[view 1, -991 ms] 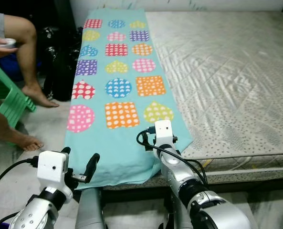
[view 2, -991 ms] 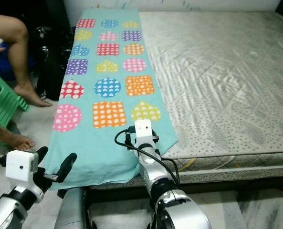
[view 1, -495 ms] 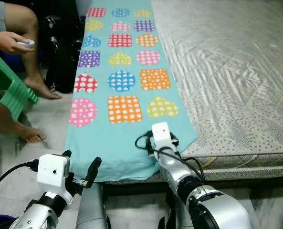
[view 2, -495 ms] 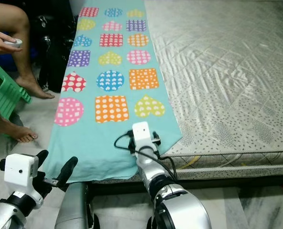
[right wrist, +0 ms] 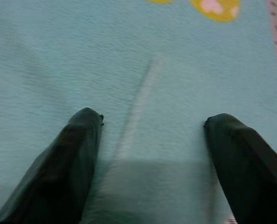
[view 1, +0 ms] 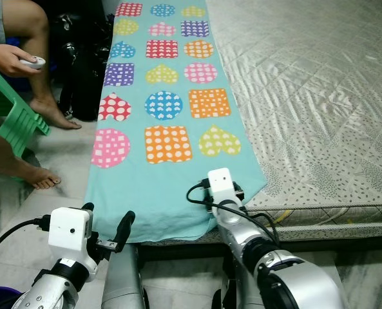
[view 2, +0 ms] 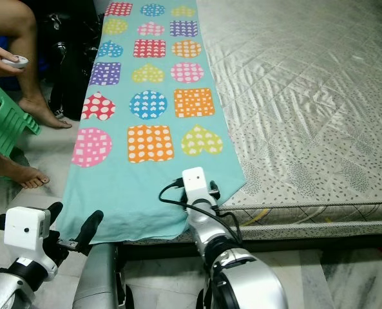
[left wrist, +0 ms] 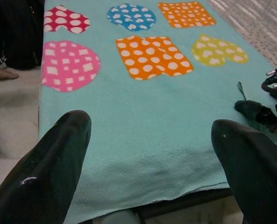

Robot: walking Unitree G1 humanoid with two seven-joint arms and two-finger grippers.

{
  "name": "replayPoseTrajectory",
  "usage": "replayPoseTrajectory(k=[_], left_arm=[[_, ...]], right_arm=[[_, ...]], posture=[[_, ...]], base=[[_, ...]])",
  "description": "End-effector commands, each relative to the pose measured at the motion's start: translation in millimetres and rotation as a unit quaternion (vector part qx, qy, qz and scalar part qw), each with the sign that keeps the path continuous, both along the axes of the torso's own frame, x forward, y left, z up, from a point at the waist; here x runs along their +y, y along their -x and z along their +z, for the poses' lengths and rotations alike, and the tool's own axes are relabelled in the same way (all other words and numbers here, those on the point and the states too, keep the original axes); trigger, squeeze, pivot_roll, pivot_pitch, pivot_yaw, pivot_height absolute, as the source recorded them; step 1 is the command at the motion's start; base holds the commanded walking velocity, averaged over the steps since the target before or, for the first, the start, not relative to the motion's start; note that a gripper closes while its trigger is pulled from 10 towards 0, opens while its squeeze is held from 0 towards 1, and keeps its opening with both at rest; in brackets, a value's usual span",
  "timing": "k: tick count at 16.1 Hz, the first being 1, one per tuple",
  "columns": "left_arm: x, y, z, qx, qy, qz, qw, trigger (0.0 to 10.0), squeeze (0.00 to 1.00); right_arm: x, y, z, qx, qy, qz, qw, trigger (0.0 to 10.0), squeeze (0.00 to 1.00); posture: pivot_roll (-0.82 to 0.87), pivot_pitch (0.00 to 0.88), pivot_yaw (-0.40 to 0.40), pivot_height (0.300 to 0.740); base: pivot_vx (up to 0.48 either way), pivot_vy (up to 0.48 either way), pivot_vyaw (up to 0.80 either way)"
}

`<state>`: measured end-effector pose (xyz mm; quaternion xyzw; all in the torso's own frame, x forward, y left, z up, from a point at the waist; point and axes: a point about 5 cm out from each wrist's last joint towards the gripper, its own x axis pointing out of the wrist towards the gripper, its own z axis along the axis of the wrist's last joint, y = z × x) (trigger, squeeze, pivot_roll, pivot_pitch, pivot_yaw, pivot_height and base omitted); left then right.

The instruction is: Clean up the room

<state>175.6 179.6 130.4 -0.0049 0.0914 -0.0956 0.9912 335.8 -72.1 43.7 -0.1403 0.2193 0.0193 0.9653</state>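
- The turquoise blanket, printed with dotted hearts, squares and circles, lies spread flat in a long strip along the robot's left side of the bed; its near edge hangs just over the foot of the mattress.
- The right gripper is low over the blanket's near right corner, fingers spread wide with bare cloth between them and nothing pinched.
- The left gripper hovers just short of the near edge, off the blanket's left corner, fingers also wide apart and empty.
- By my judgement the tidying of this blanket has hardly begun: it is unfolded, and neither corner is gripped; taking both near corners looks like the step in hand.
- On the floor to the left a person sits on a green stool, a hand holding a small white device; beside them is a black bag.
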Motion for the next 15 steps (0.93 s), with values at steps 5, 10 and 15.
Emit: replayPoseTrajectory(k=[5, 10, 15], left_arm=[[2.7, -2.5, 1, 0.000, -0.008, 0.007, 1.000, 10.0, 0.00], [3.7, -6.5, 2, -0.005, -0.011, 0.008, 1.000, 10.0, 0.00], [3.6, -12.0, 3, -0.010, -0.012, 0.009, 1.000, 10.0, 0.00]], right_arm=[[-3.4, 2.1, -4, 0.017, -0.001, -0.014, 1.000, 0.0, 0.00], [-6.2, 4.1, -8, 0.021, 0.002, -0.012, 1.000, 0.0, 0.00], [-8.0, 2.7, -7, 0.024, -0.003, -0.013, 1.000, 0.0, 0.00]], posture=[[0.29, 0.182, -0.034, 0.570], [0.29, 0.179, -0.035, 0.570], [0.28, 0.168, -0.038, 0.570]], base=[[0.000, 0.000, 0.00], [0.000, 0.000, 0.00], [0.000, 0.000, 0.00]])
